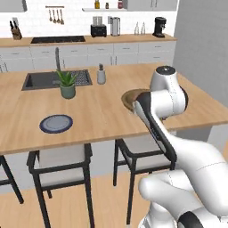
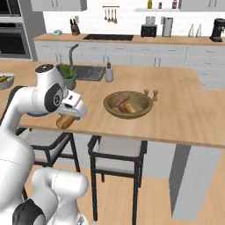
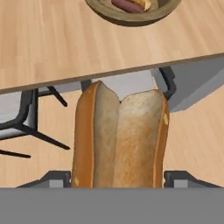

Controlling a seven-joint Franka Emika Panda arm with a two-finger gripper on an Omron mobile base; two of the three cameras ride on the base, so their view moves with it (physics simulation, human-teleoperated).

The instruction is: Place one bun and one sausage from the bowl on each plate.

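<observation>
off the counter edge (image 3: 109,74), gripper (image 3: 118,177) clamping bun (image 3: 120,140), bowl (image 3: 131,15) beyond, stool (image 2: 116,160) below

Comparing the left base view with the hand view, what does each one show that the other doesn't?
Left base view alone: a blue-rimmed plate, a potted plant and the sink on the island. Hand view alone: a split bun standing between the gripper fingers, off the counter edge, and a sausage in the bowl. Both share the wooden counter, that brown bowl and the dark-framed stools.

White cabinets (image 1: 111,53), wooden island (image 1: 102,111), black stools (image 1: 60,167)
</observation>
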